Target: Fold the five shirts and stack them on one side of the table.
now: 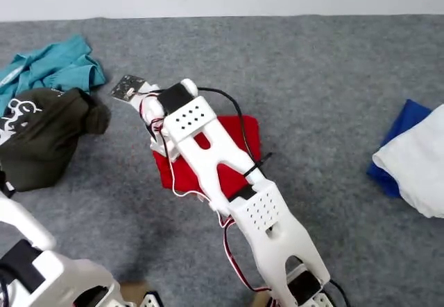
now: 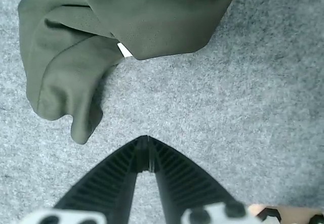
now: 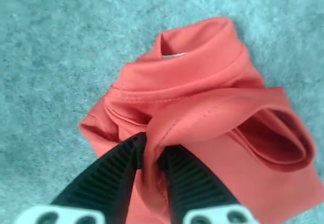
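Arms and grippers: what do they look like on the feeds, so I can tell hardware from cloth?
Both arms are white plastic. The right arm has flat links with cut-out slots and perforated panels, a black servo block, and red, white and black wires. The left arm shows a smooth white shell. The left gripper and right gripper have black ribbed fingers tapering to points.

Grey, felt-like surface [image 1: 333,78], bearing five shirts; near its middle a red shirt [image 1: 252,132], rumpled, with one fold raised off the felt; well to the left of the red shirt a dark olive shirt [image 1: 41,137], heaped, with pale print on it; left of the red shirt and farther back, a teal shirt [image 1: 52,68], crumpled, touching the olive one; well to the right of the red shirt a blue shirt [image 1: 406,123], with a white shirt [image 1: 420,161] lying partly over it.
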Available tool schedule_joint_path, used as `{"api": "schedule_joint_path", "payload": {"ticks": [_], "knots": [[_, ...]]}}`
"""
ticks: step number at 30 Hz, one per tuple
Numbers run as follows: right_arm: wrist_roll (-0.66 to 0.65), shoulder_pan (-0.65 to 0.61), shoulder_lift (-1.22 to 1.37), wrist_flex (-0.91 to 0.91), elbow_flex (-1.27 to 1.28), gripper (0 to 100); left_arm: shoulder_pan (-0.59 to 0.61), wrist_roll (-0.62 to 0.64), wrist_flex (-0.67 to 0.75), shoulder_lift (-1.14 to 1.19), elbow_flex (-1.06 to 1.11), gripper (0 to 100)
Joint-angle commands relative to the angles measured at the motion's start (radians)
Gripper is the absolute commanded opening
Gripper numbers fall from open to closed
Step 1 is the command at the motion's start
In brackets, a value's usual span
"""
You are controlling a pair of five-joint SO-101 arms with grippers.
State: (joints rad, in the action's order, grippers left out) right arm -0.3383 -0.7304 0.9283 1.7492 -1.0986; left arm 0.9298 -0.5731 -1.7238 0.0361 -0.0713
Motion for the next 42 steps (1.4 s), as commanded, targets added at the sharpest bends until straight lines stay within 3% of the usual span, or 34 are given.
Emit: {"api": "schedule_joint_path", "payload": {"ticks": [1,5,12,18,21,27,42], "knots": [[-0.009,-0.038,-0.021,0.035,-0.049,16.4,-0.002,0.006,-0.025,-0.049,-0.005,0],[-0.009,-0.094,-0.031,0.036,-0.069,31.2,-0.003,0.006,-0.023,-0.048,-0.005,0],[-0.011,-0.14,-0.059,0.035,-0.143,31.4,-0.002,0.006,-0.023,-0.048,-0.005,0],[-0.009,-0.036,-0.114,0.036,-0.146,31.1,-0.002,0.006,-0.021,-0.048,-0.005,0],[-0.009,0.019,-0.117,0.041,-0.146,24.8,-0.003,0.006,-0.021,-0.048,-0.005,0],[-0.009,0.053,-0.14,0.042,-0.08,1.6,-0.005,0.006,-0.021,-0.048,-0.005,0],[0.021,0.194,-0.674,0.041,0.709,0.9,-0.003,0.006,-0.026,-0.057,-0.005,0]]}}
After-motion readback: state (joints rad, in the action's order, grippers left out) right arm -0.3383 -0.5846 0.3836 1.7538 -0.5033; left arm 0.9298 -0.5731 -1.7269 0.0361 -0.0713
